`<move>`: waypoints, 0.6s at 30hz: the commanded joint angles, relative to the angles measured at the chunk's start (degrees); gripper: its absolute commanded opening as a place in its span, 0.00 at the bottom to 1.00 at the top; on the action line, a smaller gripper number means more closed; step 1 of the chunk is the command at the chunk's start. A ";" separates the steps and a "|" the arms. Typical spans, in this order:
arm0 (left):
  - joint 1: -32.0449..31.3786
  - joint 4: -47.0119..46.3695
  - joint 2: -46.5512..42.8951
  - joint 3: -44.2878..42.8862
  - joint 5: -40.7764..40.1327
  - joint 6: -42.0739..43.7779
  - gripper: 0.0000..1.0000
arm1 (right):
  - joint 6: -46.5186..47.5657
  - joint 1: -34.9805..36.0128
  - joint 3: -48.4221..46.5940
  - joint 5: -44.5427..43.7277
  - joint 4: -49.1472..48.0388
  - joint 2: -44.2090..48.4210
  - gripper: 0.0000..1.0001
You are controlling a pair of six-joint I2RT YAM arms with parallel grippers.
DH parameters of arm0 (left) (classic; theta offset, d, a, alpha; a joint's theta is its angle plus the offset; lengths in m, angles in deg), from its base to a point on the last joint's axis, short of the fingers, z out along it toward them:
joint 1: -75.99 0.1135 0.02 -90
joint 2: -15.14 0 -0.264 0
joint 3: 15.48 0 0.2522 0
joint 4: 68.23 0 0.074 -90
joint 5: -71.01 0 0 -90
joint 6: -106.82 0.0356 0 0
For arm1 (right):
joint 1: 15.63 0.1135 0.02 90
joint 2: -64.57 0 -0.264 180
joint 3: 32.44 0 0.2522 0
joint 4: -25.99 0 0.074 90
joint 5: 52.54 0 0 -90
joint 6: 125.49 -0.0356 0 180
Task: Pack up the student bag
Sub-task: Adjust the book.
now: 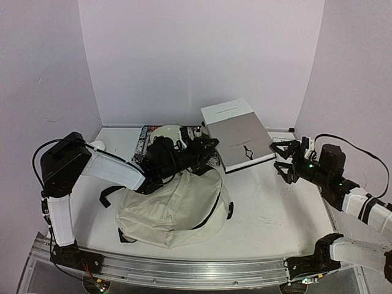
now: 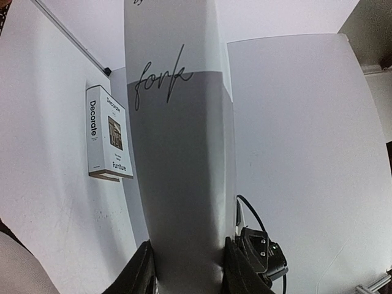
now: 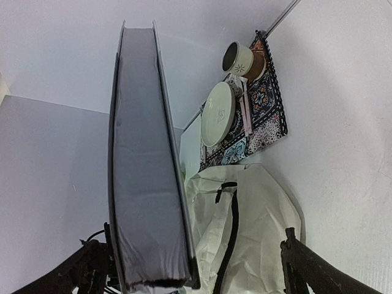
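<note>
Two grippers on one book (image 1: 242, 131) here. The left gripper (image 1: 205, 150) has it pinched by the spine end. In its wrist view (image 2: 187, 269) both fingers (image 2: 138, 272) sit tight against the sides of the book (image 2: 177, 153), which has "fork" written across it. The book is right of centre toward the back edge of the bench (image 1: 275, 208) and looks tipped up, not lying flat.

The right gripper (image 1: 283, 160) is at the book's right side, near the right edge of the bench. Its pincer (image 3: 196, 263) is spread wide, with the book (image 3: 144, 171) seen edge-on just beside one finger. Can't tell if it's actually touching.

The bag (image 1: 171, 205) is slumped left of centre toward the front edge, just in front of the left gripper. The right wrist view shows its black strap and cream fabric (image 3: 257, 214) too.

By the back edge, left of the middle, there's a patterned mat (image 1: 144, 138) with a plate (image 1: 166, 131) on it. From the right wrist view, the mat (image 3: 269, 116) also has a cup (image 3: 239, 59) next to the plate (image 3: 218, 113).

The left wrist view also catches a smaller Decorate book (image 2: 109, 131) beyond the big one. It's partly hidden in the top view.
</note>
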 commanded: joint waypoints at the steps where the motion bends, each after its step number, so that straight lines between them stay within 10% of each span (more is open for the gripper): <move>1: 0.02 -5.61 -3.32 -0.26 -2.27 -0.38 0.13 | 1.33 2.16 1.89 -1.24 -4.03 1.57 0.98; 18: -1.44 -6.28 -2.36 -2.09 -4.55 -2.58 0.13 | 1.60 16.16 0.36 -8.09 -31.40 -14.09 0.98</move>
